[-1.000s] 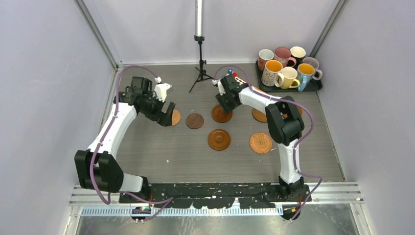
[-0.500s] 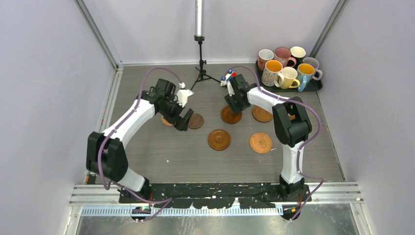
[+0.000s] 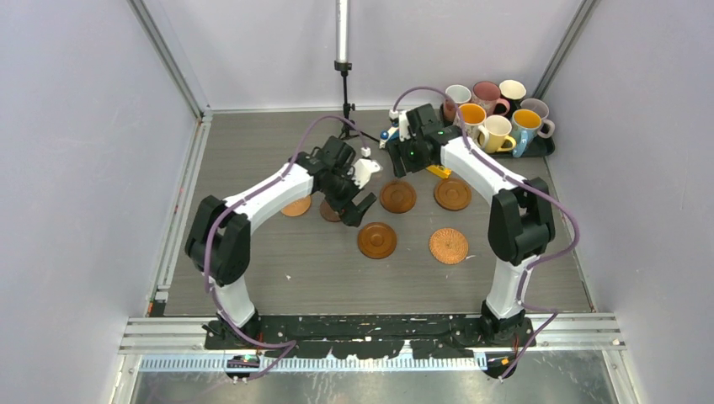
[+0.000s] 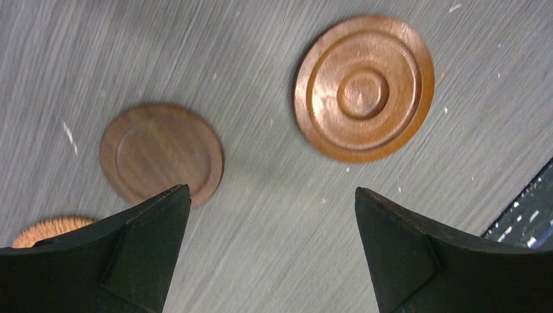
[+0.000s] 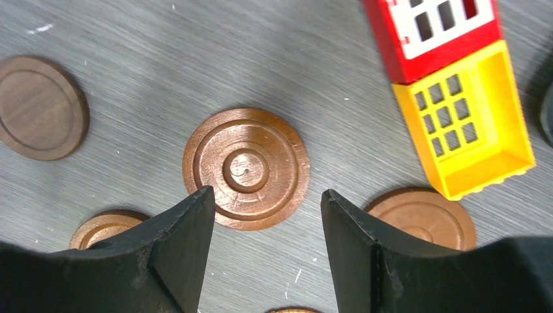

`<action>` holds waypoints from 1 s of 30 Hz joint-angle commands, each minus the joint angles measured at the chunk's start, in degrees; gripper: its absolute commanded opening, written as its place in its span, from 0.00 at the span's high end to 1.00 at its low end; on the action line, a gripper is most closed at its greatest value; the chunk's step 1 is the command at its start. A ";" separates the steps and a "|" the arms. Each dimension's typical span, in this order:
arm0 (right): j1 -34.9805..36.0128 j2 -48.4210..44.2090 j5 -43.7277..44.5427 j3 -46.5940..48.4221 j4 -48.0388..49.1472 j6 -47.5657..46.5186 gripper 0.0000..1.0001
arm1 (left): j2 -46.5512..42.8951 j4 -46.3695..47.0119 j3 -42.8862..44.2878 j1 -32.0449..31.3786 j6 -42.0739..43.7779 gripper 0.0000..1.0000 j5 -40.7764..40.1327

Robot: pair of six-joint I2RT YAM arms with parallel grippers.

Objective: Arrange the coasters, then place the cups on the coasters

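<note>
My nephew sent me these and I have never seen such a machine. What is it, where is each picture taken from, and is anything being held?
These are two white robot arms bolted to a table's near edge, each ending in a two-finger gripper. The wide picture looks down from above; the other two come from a camera on each wrist, so the black wedges below are that gripper's own fingers. On the table lie round coasters, among them a ringed coaster and a dark coaster, plus a red-yellow toy block. Mugs crowd a black tray at the far right. The left gripper and right gripper are both open, holding nothing.
</note>
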 commanded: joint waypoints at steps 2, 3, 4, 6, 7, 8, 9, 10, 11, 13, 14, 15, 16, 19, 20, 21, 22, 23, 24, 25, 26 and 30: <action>-4.16 -5.72 -1.38 0.17 -1.96 1.63 0.34 | 4.63 5.20 4.27 -4.85 0.60 0.00 -2.83; -5.13 -6.25 -1.35 -0.29 -2.18 1.62 0.34 | 5.32 5.88 4.38 -5.61 0.83 0.00 -3.38; -6.03 -6.73 -1.39 -0.77 -2.32 1.62 0.34 | 6.10 6.35 4.57 -6.31 1.09 0.00 -3.50; -7.80 -7.61 -2.17 -1.69 -2.62 1.64 0.34 | 7.86 7.01 5.25 -7.42 1.16 0.00 -3.83; -8.58 -7.92 -2.48 -1.99 -2.76 1.66 0.35 | 8.73 7.30 5.87 -8.01 1.09 0.00 -4.20; -9.20 -8.26 -2.65 -2.40 -2.91 1.66 0.34 | 9.71 7.57 6.47 -8.53 1.04 0.01 -4.44; -9.58 -8.48 -2.74 -2.67 -3.09 1.58 0.35 | 10.59 7.74 7.00 -8.96 1.01 0.02 -4.54; -9.93 -8.81 -2.79 -2.88 -3.26 1.47 0.35 | 11.46 7.96 7.63 -9.36 1.03 0.04 -4.66; -10.22 -9.07 -2.83 -3.08 -3.31 1.32 0.34 | 12.35 8.04 8.38 -9.71 1.05 0.06 -4.66; -10.62 -9.36 -2.71 -3.51 -3.44 1.04 0.34 | 14.02 7.95 9.75 -10.34 0.98 0.09 -4.94; -10.77 -9.42 -2.53 -3.60 -3.50 0.78 0.34 | 14.74 7.96 10.36 -10.61 0.93 0.10 -5.07; -10.83 -9.35 -2.06 -3.70 -3.56 0.40 0.34 | 15.42 7.99 10.77 -10.89 0.96 0.11 -5.24; -10.91 -9.27 -1.74 -3.82 -3.64 0.17 0.35 | 15.93 7.93 11.08 -11.15 1.00 0.12 -5.67; -11.51 -9.31 -1.61 -4.02 -3.76 -0.09 0.34 | 17.23 7.30 11.45 -11.56 2.21 0.15 -6.83; -11.67 -9.34 -1.61 -4.10 -3.76 -0.20 0.35 | 17.32 6.93 11.39 -11.62 2.64 0.16 -6.93; -11.80 -9.33 -1.53 -4.11 -3.80 -0.37 0.34 | 17.23 6.64 11.11 -11.58 3.19 0.17 -7.02; -11.80 -9.30 -1.29 -4.11 -3.77 -0.54 0.34 | 17.14 6.55 10.59 -11.57 3.70 0.17 -7.03; -11.81 -9.18 -0.89 -4.11 -3.78 -0.65 0.35 | 16.98 6.72 9.97 -11.57 3.99 0.17 -7.18; -11.92 -9.10 -0.67 -4.16 -3.76 -0.74 0.34 | 16.89 6.95 9.35 -11.57 4.35 0.18 -7.43; -11.97 -9.06 -0.60 -4.19 -3.76 -0.75 0.34 | 16.94 7.03 8.91 -11.57 4.72 0.18 -7.77; -12.05 -9.08 -0.49 -4.27 -3.76 -0.82 0.34 | 17.09 7.00 8.67 -11.57 5.17 0.19 -8.40; -12.40 -9.16 -0.40 -4.51 -3.76 -0.93 0.34 | 18.04 4.94 9.14 -11.53 7.86 0.29 -10.37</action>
